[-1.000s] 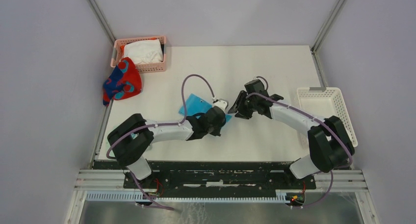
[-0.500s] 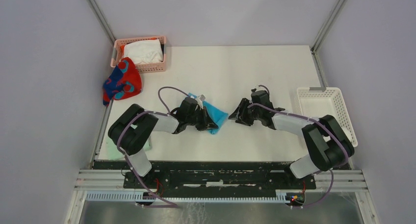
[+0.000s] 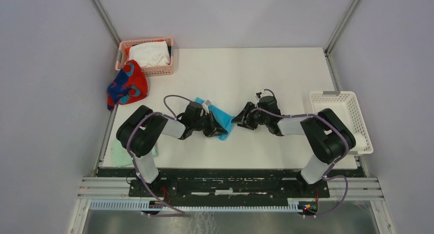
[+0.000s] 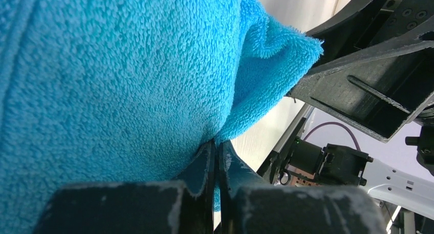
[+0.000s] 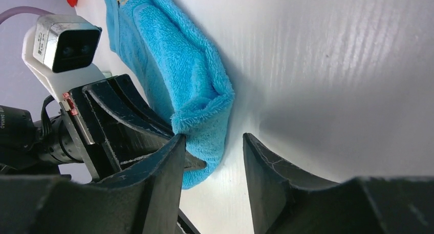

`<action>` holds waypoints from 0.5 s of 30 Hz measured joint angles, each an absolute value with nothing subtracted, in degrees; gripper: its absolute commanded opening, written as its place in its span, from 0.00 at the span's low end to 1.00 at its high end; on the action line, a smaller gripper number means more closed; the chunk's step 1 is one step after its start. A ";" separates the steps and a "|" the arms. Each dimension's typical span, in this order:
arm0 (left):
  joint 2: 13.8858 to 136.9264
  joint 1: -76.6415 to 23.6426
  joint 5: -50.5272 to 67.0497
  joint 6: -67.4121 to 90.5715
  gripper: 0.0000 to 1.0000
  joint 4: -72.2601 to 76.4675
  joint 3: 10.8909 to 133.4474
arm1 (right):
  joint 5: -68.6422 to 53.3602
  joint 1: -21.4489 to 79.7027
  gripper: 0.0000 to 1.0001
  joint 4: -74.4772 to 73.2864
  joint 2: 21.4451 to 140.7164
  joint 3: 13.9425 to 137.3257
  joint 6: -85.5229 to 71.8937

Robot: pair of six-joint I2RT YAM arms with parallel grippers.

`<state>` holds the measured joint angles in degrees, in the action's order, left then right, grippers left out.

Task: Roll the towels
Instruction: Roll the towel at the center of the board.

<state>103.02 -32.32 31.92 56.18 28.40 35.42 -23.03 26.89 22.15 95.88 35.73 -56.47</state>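
The turquoise towel (image 3: 221,121) lies folded over at mid-table. My left gripper (image 3: 217,128) is shut on its near edge, and the left wrist view shows the cloth (image 4: 112,80) pinched between the closed jaws (image 4: 216,146). My right gripper (image 3: 237,119) is open at the towel's right tip. In the right wrist view the folded end (image 5: 199,111) sits by the left fingertip, with the jaws' midpoint (image 5: 212,137) over the cloth. The white towel (image 3: 148,54) lies in a pink basket. The red and dark-blue towel (image 3: 127,84) hangs over the table's left edge.
The pink basket (image 3: 165,70) stands at the back left corner. A white basket (image 3: 353,107) with a white roll in it sits at the right edge. A pale mint-green cloth (image 3: 117,153) lies at the front left beside the left arm's base.
My left gripper turned while staying shut on the turquoise towel's edge. My right gripper moved left and now sits at the towel's right tip.
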 measured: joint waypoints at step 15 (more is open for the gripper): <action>103.81 -32.10 32.18 57.21 0.03 25.21 37.50 | -24.67 27.27 0.50 30.39 102.78 37.15 -60.23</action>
